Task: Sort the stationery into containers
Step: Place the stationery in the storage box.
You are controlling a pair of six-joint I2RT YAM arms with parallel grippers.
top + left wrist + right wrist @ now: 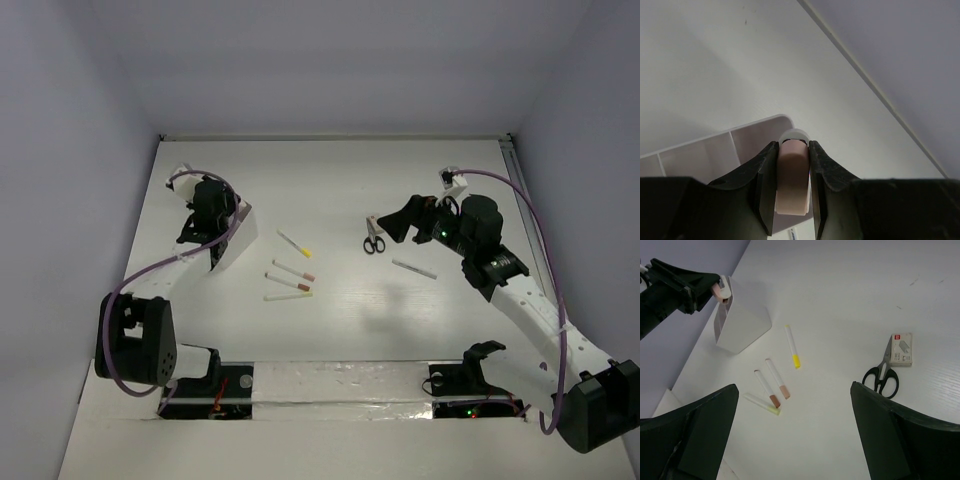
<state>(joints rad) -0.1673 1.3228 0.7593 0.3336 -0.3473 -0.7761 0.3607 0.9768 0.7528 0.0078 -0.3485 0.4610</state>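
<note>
left gripper (792, 146) is clamped on the pink eraser (792, 175), holding it at the corner rim of the white box (715, 152). right gripper (794, 390) hangs wide apart above the table (840, 300), scissors (882, 377) just beside the beige block (902, 349), white sticks (792, 346) loose nearby.

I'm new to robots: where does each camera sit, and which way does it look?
Top: above and behind, looking down at the table; both arms show.
Left wrist: on the left arm, facing the box past the left tool, shut on an eraser.
Right wrist: on the right arm, looking down at pens; the open right tool shows.
Shared: top and right wrist both show the scissors.
</note>
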